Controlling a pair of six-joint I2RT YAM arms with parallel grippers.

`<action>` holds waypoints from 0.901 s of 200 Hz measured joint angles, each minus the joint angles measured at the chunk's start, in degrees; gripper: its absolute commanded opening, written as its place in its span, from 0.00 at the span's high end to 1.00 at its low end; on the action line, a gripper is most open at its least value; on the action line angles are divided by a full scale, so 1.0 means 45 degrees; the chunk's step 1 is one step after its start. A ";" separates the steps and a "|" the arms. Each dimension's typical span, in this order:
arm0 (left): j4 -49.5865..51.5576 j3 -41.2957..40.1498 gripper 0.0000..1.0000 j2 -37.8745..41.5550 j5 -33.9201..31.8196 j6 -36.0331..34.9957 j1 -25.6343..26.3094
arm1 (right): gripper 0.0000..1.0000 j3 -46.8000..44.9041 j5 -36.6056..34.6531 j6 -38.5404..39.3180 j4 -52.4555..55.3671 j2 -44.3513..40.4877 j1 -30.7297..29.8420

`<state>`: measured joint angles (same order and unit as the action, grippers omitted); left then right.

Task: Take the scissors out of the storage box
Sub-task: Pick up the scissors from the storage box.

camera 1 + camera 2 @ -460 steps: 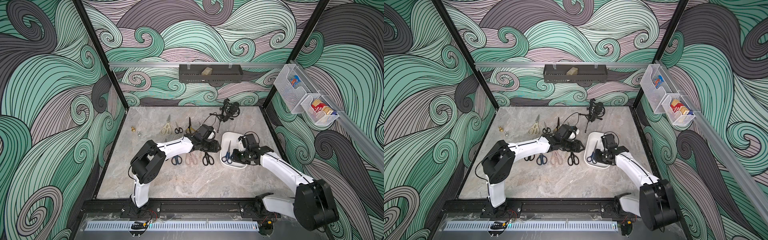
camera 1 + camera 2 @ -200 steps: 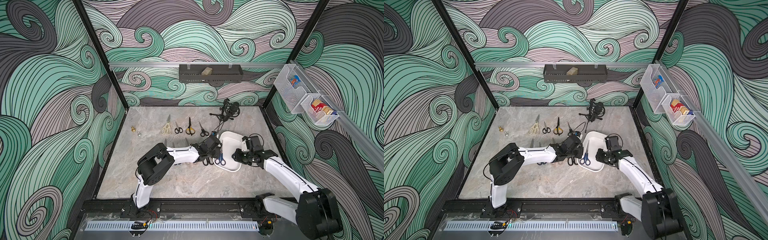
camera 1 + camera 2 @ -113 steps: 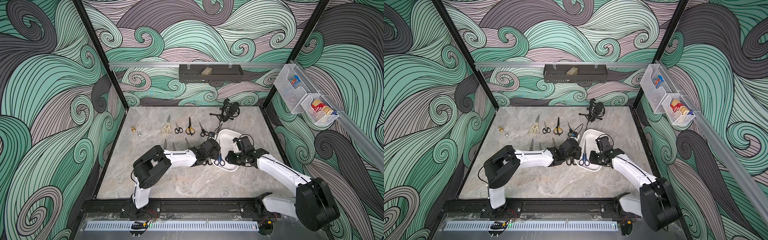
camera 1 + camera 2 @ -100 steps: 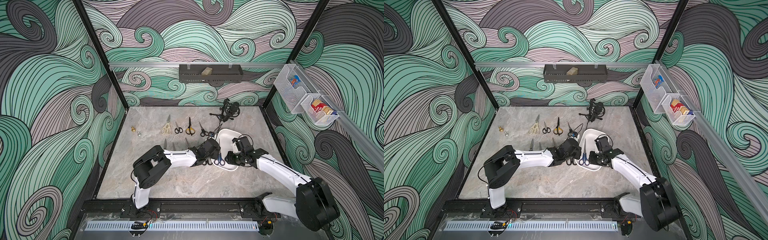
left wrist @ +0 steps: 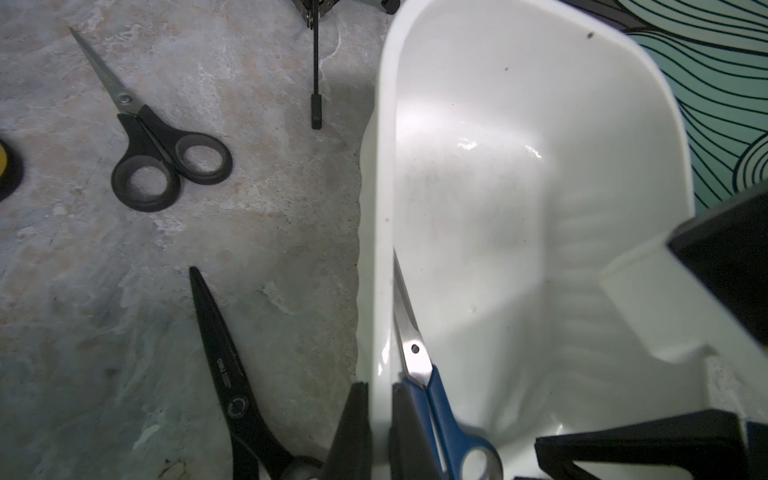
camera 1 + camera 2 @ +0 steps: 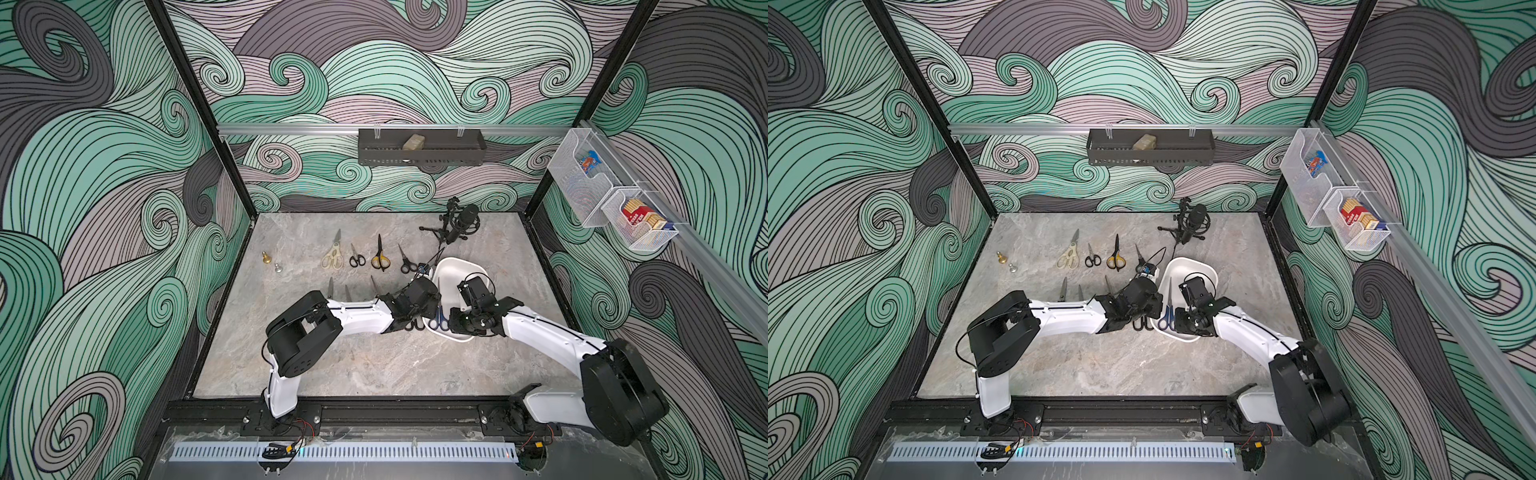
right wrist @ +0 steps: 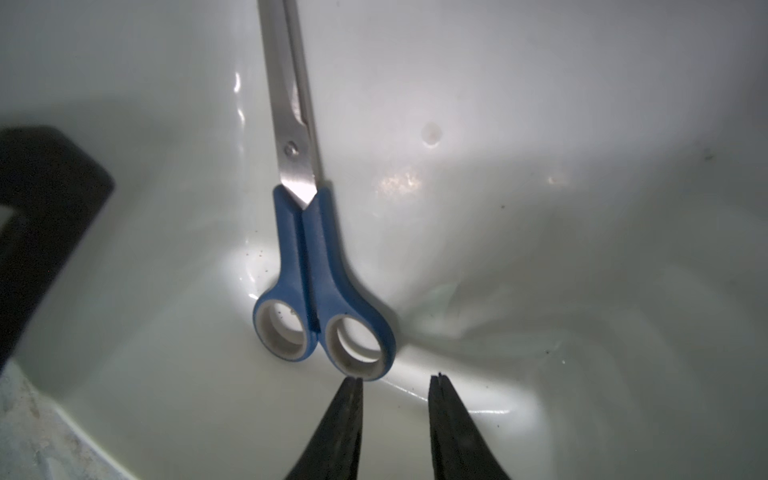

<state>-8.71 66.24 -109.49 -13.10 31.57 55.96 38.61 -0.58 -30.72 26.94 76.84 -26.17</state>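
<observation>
While the bench (image 6: pixel 374 365) has open marble along its whole near edge and in a strip by its right edge, its far half is crowded. The box (image 6: pixel 455 262) sits right of centre, well in from the right edge, its long side running far to near. A microphone stand (image 6: pixel 453 224) stands just beyond its far end, with one tripod leg (image 5: pixel 316 83) reaching close to the rim. The left gripper (image 5: pixel 378 388) is clamped on the box's left wall toward the near corner, one finger outside and one inside. The right gripper (image 7: pixel 394 380) hangs inside the box at its near end, jaws apart with nothing between them and tips just short of the handle rings. A far row (image 6: pixel 356 260) of four scissors lies toward the far edge. A near row (image 6: pixel 330 286) lies partly under the left arm (image 6: pixel 357 320), its black pair (image 5: pixel 222 365) just beside the box's left wall. The blue scissors (image 7: pixel 305 232) lie in the box along that wall, blades toward the far edge, handles beside the inner finger.
</observation>
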 measured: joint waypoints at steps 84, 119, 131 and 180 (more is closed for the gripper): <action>0.0024 0.0000 1.00 0.0000 0.0015 0.0000 0.0005 | 0.70 0.0005 -0.0860 -0.0282 -0.0495 0.0860 -0.0413; 0.0024 0.0000 1.00 0.0000 0.0010 0.0019 -0.0005 | 0.71 0.0146 -0.1331 -0.0437 -0.0675 0.1117 -0.0486; 0.0015 0.0000 1.00 0.0000 0.0010 0.0039 0.0000 | 0.71 0.0151 -0.1530 -0.0515 -0.0738 0.1141 -0.0495; 0.0029 0.0000 1.00 0.0000 0.0010 0.0170 -0.0019 | 0.81 0.0199 -0.2050 -0.0656 -0.1146 0.1472 -0.0539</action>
<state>-8.58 66.24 -109.49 -13.06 32.34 55.88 39.51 -9.80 -33.67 21.78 83.46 -28.60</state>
